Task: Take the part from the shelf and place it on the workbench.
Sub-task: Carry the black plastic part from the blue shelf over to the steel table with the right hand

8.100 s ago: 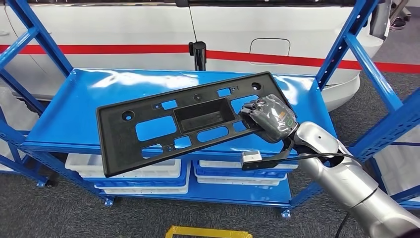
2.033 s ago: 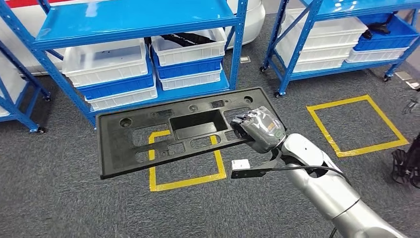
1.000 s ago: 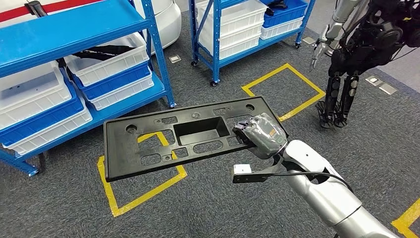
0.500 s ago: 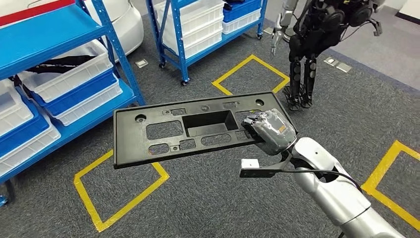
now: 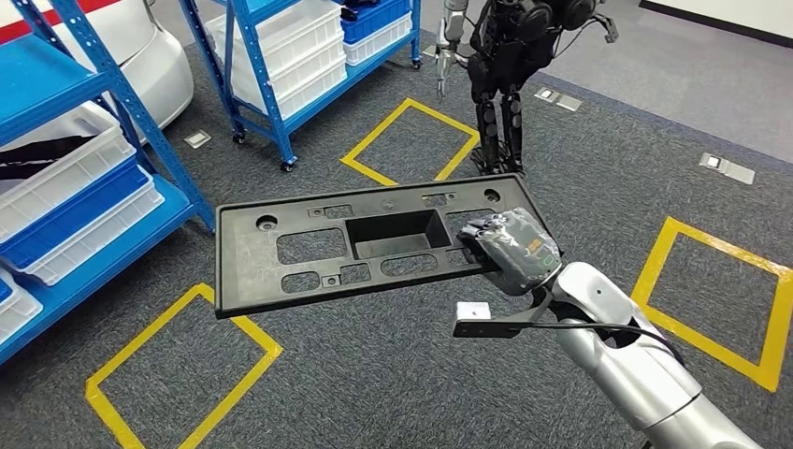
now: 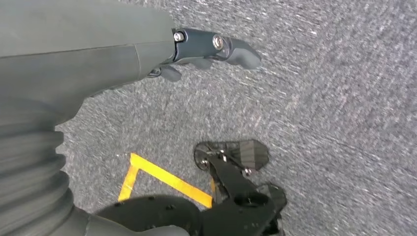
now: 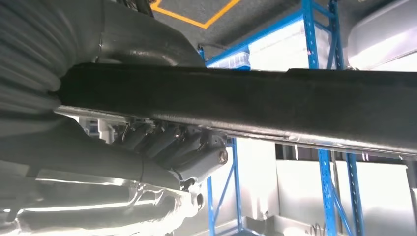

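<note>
A long black plastic part (image 5: 360, 245), a flat panel with cut-out slots and a rectangular recess at its middle, is hanging in the air above grey carpet (image 5: 393, 374), held roughly level with its right end in the right hand (image 5: 510, 248). The hand's fingers are clamping that end, wrapping over the panel's near edge; in the right wrist view the dark edge of the part (image 7: 246, 105) is running across between the thumb and the fingers (image 7: 167, 142) pressing from the other side. The silver right arm (image 5: 636, 365) is reaching in from the near right. The left hand (image 6: 147, 54) is hanging over the carpet, its fingers slightly bent, apart and holding nothing. Yellow taped squares (image 5: 409, 140) are marking the floor beneath and beyond the part. To the far left, blue shelving racks (image 5: 271, 94) are carrying white and blue bins (image 5: 65, 187). Another dark humanoid robot (image 5: 505, 65) is standing at the far side, just behind one taped square.
</note>
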`<action>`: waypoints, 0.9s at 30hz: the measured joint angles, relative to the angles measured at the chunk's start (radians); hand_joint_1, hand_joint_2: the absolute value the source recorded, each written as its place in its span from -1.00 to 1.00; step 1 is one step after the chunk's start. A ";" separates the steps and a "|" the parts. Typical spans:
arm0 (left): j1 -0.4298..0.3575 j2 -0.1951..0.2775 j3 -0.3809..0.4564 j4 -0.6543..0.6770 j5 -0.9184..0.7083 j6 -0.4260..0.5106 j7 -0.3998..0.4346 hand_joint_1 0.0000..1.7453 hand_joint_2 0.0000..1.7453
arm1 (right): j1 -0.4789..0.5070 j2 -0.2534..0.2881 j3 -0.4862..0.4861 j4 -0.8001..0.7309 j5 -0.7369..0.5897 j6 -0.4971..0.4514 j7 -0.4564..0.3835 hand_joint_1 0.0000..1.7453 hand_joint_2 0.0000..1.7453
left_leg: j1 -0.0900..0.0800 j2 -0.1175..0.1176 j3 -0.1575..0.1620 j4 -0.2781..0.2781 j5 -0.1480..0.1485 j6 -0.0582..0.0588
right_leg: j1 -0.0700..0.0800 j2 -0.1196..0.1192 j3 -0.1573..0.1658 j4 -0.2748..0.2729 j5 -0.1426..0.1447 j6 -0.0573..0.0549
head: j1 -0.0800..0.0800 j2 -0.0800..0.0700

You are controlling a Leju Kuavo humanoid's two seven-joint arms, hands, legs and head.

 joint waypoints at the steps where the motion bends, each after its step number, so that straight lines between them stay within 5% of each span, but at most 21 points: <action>1: -0.001 0.000 0.001 0.000 0.001 0.000 0.000 -1.00 1.00 | 0.003 -0.002 -0.001 -0.001 0.000 0.000 -0.001 0.90 1.00 | 0.001 0.013 0.005 -0.012 0.007 0.000 | 0.002 -0.002 -0.004 0.000 0.003 0.005 | 0.000 0.000; 3: -0.001 -0.002 0.003 0.000 0.004 0.002 0.000 -1.00 1.00 | 0.002 -0.009 -0.005 -0.002 0.000 0.001 -0.003 0.90 1.00 | 0.003 0.040 0.015 -0.039 0.023 0.003 | 0.010 -0.051 -0.029 0.034 -0.015 0.002 | 0.003 0.000; 5: 0.001 -0.004 0.005 0.000 0.005 0.003 -0.001 -1.00 1.00 | -0.002 -0.012 -0.007 -0.002 -0.001 0.002 -0.004 0.90 1.00 | 0.000 0.070 0.015 -0.050 0.030 0.004 | 0.012 -0.112 -0.089 0.156 -0.073 -0.010 | 0.004 0.000; 7: 0.003 -0.004 0.007 0.000 0.005 0.003 -0.001 -1.00 1.00 | 0.003 -0.011 -0.007 -0.002 0.000 0.002 -0.004 0.90 1.00 | -0.004 0.103 0.009 -0.049 0.032 0.003 | 0.007 -0.126 -0.138 0.271 -0.117 -0.005 | 0.004 0.000; 8: 0.003 -0.005 0.008 0.000 0.005 0.003 -0.001 -1.00 1.00 | 0.007 -0.012 -0.007 -0.002 0.001 0.002 -0.004 0.90 1.00 | -0.005 0.117 0.007 -0.048 0.032 0.001 | 0.004 -0.128 -0.135 0.279 -0.118 0.003 | 0.004 0.000; 10: 0.003 -0.005 0.009 0.000 0.005 0.003 -0.001 -1.00 1.00 | 0.012 -0.012 -0.007 -0.002 0.003 0.001 -0.005 0.90 1.00 | -0.006 0.143 0.005 -0.044 0.031 -0.003 | -0.002 -0.145 -0.067 0.176 -0.083 0.023 | 0.005 0.000; 12: 0.002 -0.004 0.010 0.000 0.006 0.003 0.001 -1.00 1.00 | 0.011 -0.010 -0.007 -0.002 0.005 0.001 -0.006 0.90 1.00 | -0.010 0.163 0.002 -0.035 0.025 -0.014 | -0.002 -0.184 0.011 0.047 -0.056 0.028 | 0.005 0.000; 14: 0.000 -0.002 0.013 -0.001 0.007 0.004 0.005 -1.00 1.00 | 0.009 -0.007 -0.006 -0.002 0.006 0.001 -0.005 0.90 1.00 | -0.016 0.181 0.000 -0.026 0.018 -0.026 | 0.001 -0.197 0.035 0.003 -0.051 0.016 | 0.002 0.000; 16: -0.001 -0.001 0.019 -0.001 0.011 0.006 0.009 -1.00 1.00 | 0.008 -0.006 -0.006 -0.002 0.007 0.001 -0.005 0.90 1.00 | -0.013 0.194 0.000 -0.020 0.014 -0.033 | -0.001 -0.172 0.032 0.003 -0.046 0.003 | 0.001 0.000; 18: -0.001 -0.001 0.024 -0.001 0.013 0.011 0.010 -1.00 1.00 | 0.004 -0.003 -0.006 -0.001 0.007 0.001 -0.005 0.90 1.00 | -0.003 0.163 -0.013 0.014 -0.014 -0.043 | -0.005 -0.151 0.029 0.002 -0.040 -0.007 | 0.000 0.000; 20: 0.000 -0.002 0.027 -0.001 0.013 0.014 0.009 -1.00 1.00 | -0.001 0.002 -0.004 -0.001 0.007 0.001 -0.005 0.90 1.00 | 0.002 0.108 -0.060 0.127 -0.084 -0.051 | -0.005 -0.132 0.026 0.001 -0.035 -0.016 | 0.000 0.000; 22: 0.003 -0.003 0.027 0.000 0.011 0.014 0.008 -1.00 1.00 | -0.003 0.007 -0.002 0.001 0.007 0.001 -0.004 0.90 1.00 | 0.003 0.090 -0.123 0.264 -0.145 -0.051 | -0.001 -0.110 0.022 0.002 -0.031 -0.021 | 0.000 0.000; 23: 0.004 -0.003 0.027 0.000 0.008 0.013 0.007 -1.00 1.00 | -0.003 0.009 0.000 0.002 0.007 0.001 -0.004 0.90 1.00 | 0.003 0.088 -0.139 0.296 -0.148 -0.048 | 0.001 -0.097 0.021 0.002 -0.030 -0.022 | 0.000 0.000; 25: 0.004 -0.002 0.027 0.000 0.003 0.009 0.006 -1.00 1.00 | -0.001 0.011 0.002 0.003 0.006 0.000 -0.002 0.90 1.00 | 0.002 0.080 -0.109 0.233 -0.096 -0.038 | 0.005 -0.070 0.023 0.002 -0.029 -0.023 | 0.000 0.000; 27: 0.004 0.001 0.027 0.000 -0.001 0.004 0.005 -1.00 1.00 | -0.001 0.013 0.002 0.003 0.006 -0.002 0.001 0.90 1.00 | 0.004 0.029 -0.036 0.083 -0.025 -0.024 | 0.006 -0.045 0.024 0.002 -0.026 -0.019 | 0.001 0.000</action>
